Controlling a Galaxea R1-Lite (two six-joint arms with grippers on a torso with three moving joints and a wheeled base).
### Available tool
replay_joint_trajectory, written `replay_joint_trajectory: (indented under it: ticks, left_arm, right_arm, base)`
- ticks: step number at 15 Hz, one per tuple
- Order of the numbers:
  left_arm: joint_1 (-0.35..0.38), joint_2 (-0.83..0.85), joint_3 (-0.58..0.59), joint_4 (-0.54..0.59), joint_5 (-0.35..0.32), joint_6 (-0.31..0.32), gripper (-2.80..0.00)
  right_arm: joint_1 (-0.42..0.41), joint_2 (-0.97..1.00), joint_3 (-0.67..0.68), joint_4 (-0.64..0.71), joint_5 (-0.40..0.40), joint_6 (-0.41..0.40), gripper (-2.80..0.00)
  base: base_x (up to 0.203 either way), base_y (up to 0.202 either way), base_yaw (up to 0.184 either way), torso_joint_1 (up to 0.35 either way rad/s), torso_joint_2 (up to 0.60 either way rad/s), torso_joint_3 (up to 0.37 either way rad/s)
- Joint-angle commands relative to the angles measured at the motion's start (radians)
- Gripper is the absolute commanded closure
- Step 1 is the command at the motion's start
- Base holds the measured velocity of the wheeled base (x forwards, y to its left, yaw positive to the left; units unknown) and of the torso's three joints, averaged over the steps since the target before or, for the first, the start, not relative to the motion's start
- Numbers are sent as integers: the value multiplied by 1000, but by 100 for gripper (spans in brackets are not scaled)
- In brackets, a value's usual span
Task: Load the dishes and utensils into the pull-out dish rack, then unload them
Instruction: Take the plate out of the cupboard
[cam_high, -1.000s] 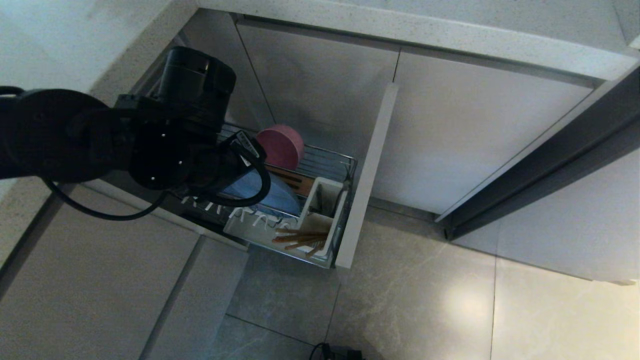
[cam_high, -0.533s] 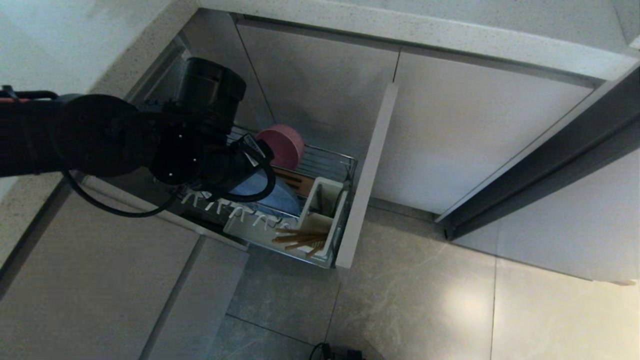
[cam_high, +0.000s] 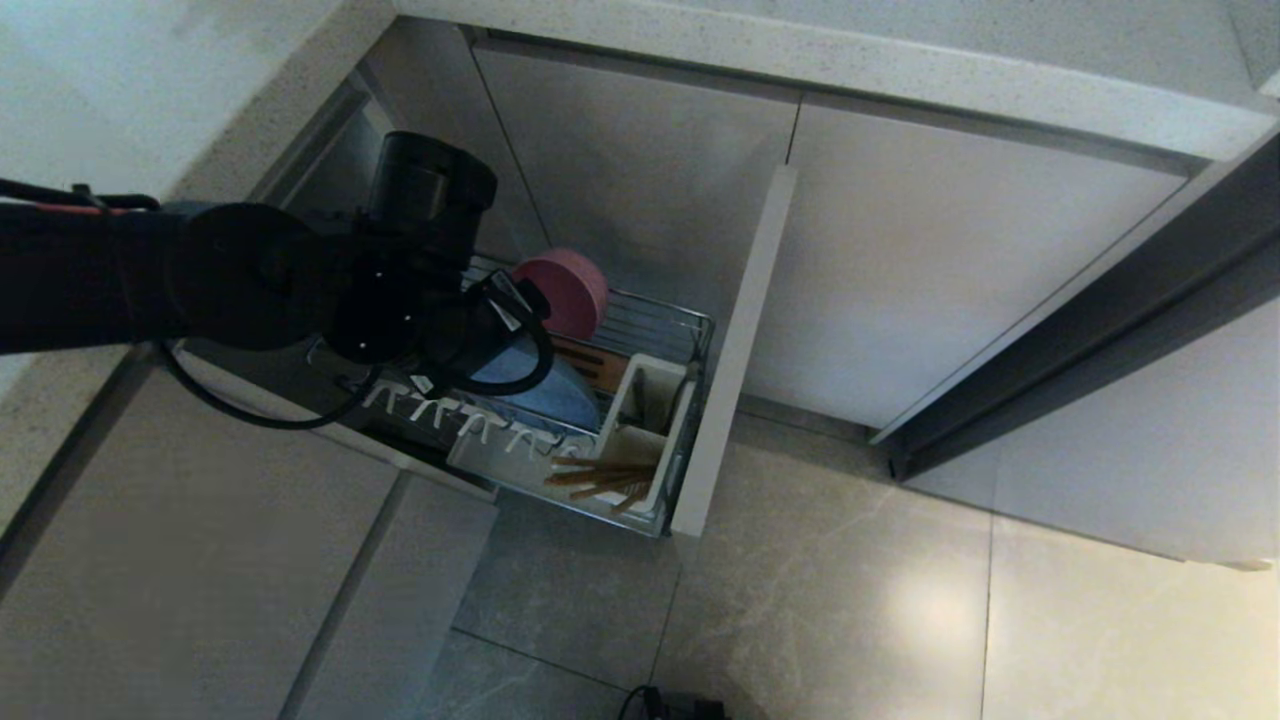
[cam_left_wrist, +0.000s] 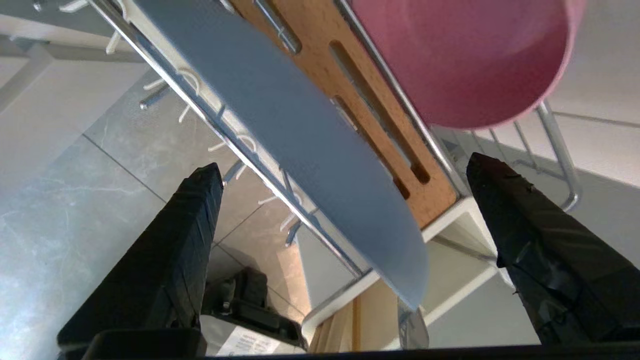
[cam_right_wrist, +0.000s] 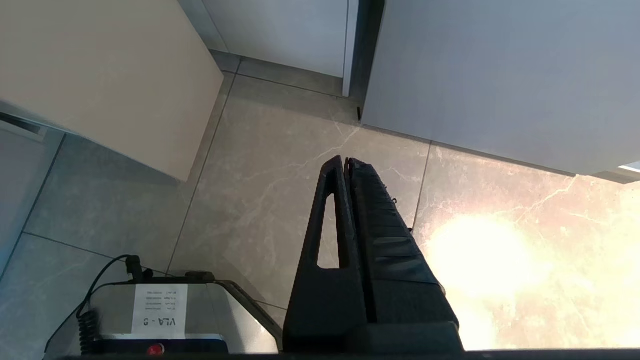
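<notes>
The pull-out dish rack (cam_high: 655, 322) stands drawn out from the cabinet. The light-blue plate (cam_high: 550, 390) stands on edge in it, with the pink bowl (cam_high: 565, 290) behind it on the wires. The chopsticks (cam_high: 598, 480) lie in the white caddy (cam_high: 650, 405) at the front. My left gripper (cam_left_wrist: 342, 162) hangs over the rack, open wide. Its fingers (cam_left_wrist: 175, 260) stand on either side of the plate (cam_left_wrist: 310, 135) without touching it. The bowl (cam_left_wrist: 465, 55) and the slotted wooden strip (cam_left_wrist: 350, 85) lie just beyond. My right gripper (cam_right_wrist: 346, 161) is shut and empty, pointing at the floor.
The rack's pale grey front panel (cam_high: 735, 350) juts out to the right of the caddy. Closed cabinet doors (cam_high: 900, 260) and the countertop edge (cam_high: 850, 60) lie behind. Grey floor tiles (cam_high: 850, 600) spread in front, and the robot's base (cam_right_wrist: 150, 310) shows below the right arm.
My left arm has shifted right and further in over the rack, covering more of the plate. The bowl, plate and chopsticks have stayed where they were.
</notes>
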Motion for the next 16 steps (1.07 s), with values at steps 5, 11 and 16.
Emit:
replay_joint_trajectory:
  ticks: [5,11,16]
  left_arm:
    - [12,14,-14,0,-17,-5,-280]
    - [12,11,-16,2,-17,-2,0]
    - [12,7,-16,2,-17,-2,0]
  right_arm:
    - [0,-1,0,0,0,0,0]
    - [0,-1,0,0,0,0,0]
    - [0,-1,0,0,0,0,0]
  base:
    - [0,0,0,0,0,0]
    - [0,0,0,0,0,0]
    - [0,0,0,0,0,0]
